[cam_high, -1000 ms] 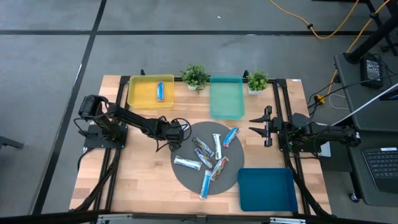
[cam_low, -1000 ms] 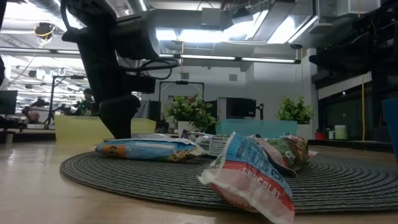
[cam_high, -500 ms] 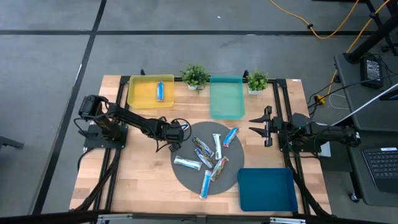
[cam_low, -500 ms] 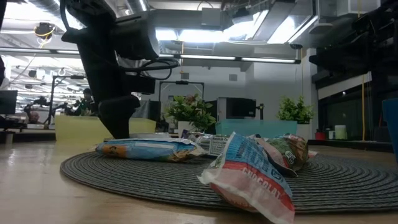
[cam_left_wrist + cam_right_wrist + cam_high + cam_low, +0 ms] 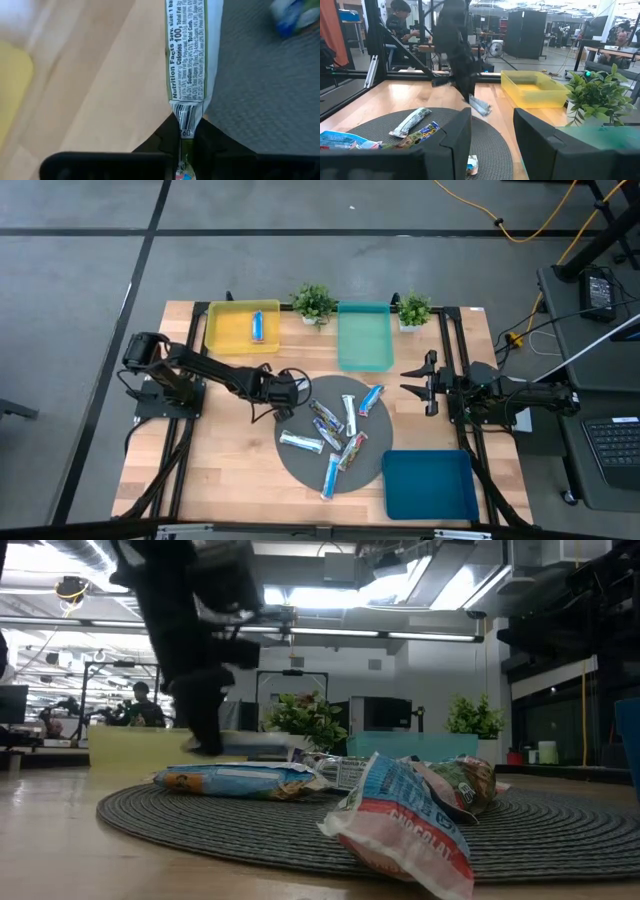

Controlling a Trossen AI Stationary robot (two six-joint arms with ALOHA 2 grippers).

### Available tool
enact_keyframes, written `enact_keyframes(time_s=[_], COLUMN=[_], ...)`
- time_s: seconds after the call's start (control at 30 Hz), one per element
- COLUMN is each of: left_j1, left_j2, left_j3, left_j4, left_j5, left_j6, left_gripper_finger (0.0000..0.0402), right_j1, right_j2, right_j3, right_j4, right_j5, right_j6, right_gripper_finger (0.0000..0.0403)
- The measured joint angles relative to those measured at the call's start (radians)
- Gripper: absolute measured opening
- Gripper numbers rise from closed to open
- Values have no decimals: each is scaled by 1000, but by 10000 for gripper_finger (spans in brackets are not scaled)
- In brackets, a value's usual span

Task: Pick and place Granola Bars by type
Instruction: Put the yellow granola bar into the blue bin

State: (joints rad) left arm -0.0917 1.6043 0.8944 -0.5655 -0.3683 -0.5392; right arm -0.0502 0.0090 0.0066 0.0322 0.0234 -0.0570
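One granola bar (image 5: pixel 187 55) is pinched by its end in the left claw (image 5: pixel 296 389), lifted above the round mat's (image 5: pixel 300 462) edge. Right claw (image 5: pixel 412 380) sits spread apart beside the mat, w/ other bars (image 5: pixel 347 416) piled on it.

wooden table (image 5: pixel 215 455) | on it: round grey mat (image 5: pixel 300 465), yellow tray (image 5: pixel 225 330), teal tray (image 5: pixel 363 345), blue tray (image 5: pixel 430 485), two potted plants (image 5: pixel 314 303)

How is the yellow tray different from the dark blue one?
The yellow tray sits at the far left of the table, while the dark blue tray sits at the near right corner. The yellow tray holds one blue-and-white bar; the dark blue tray holds none. The yellow one looks a little smaller than the dark blue one. Both are shallow, rectangular trays resting flat on the wooden table.
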Motion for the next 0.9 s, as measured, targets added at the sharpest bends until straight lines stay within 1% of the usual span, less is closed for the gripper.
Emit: enact_keyframes(time_s=[0.23, 0.37, 0.5, 0.9], left_j1=[-17, -34, -50, -80], left_j2=[-107, -177, -228, -246], left_j3=[75, 112, 119, 120], left_j4=[8, 13, 16, 15], left_j5=[12, 12, 12, -7], left_j6=[46, 56, 56, 73], left_gripper_finger=[12, 16, 16, 16], right_j1=[0, 0, 0, 0], right_j2=[0, 0, 0, 0], right_j3=[0, 0, 0, 0], right_j4=[0, 0, 0, 7], right_j5=[0, 0, 0, 0], right_j6=[3, 3, 0, 10], right_gripper_finger=[150, 150, 150, 150])
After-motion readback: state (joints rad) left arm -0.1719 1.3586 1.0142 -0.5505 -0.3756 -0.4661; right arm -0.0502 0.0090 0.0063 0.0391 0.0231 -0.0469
